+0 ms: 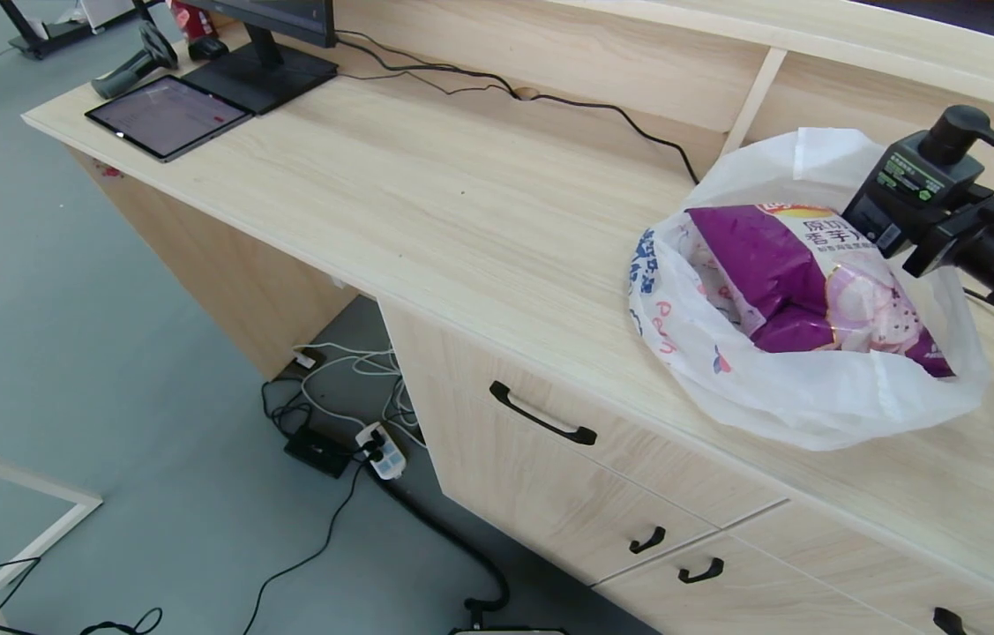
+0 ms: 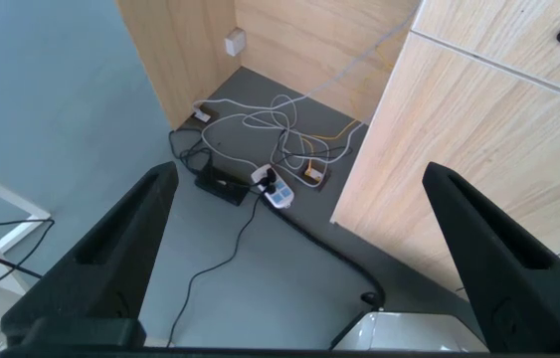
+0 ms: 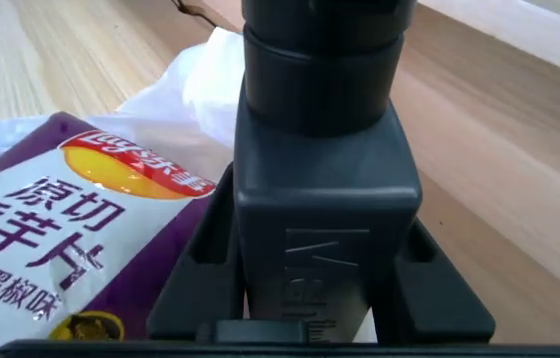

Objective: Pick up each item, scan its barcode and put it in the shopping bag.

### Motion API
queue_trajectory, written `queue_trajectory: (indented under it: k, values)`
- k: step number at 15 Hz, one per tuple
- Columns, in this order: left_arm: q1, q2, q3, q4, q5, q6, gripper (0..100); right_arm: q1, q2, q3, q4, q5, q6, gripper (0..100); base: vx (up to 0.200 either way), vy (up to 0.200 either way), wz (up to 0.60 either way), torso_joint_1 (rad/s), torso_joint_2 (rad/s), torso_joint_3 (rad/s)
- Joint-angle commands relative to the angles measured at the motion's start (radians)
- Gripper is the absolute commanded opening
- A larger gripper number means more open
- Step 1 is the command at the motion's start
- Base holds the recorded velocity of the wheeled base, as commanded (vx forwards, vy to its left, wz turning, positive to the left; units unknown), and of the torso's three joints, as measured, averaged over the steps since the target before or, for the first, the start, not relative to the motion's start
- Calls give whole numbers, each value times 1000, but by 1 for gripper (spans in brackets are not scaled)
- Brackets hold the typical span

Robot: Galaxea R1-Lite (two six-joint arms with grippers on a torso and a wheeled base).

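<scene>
The right claw [image 1: 924, 242] gripped a dark pump bottle [image 1: 920, 176] just above the white shopping bag [image 1: 726, 379] on the wooden surface [image 1: 461, 203] (a purple chips packet [image 1: 770, 265] lay inside). The left claw [image 2: 299, 179] hung wide open, holding nothing, apparently low beside the drawers [image 2: 488, 109].

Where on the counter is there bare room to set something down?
The wide stretch of counter between the tablet and the shopping bag is bare. The bag's end is crowded: chips inside, the right gripper holding a bottle at its rim.
</scene>
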Motion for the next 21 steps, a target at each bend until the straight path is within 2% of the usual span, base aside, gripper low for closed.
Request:
queue_trajectory:
  k: [1,10,13,20,21]
  values:
    - [0,0,0,0,0,2,100,-4,29,3,-2,2,-12,0,0,0,0,0,0,0]
    - [0,0,0,2,0,3,100,3,60,9,-8,14,-32,0,0,0,0,0,0,0]
    - [0,0,0,3,0,9,100,8,43,100,-23,15,-25,0,0,0,0,0,0,0]
    - [0,0,0,3,0,11,100,35,69,86,-23,15,-8,0,0,0,0,0,0,0]
    - [0,0,0,3,0,11,100,35,71,89,-25,15,-8,100,0,0,0,0,0,0]
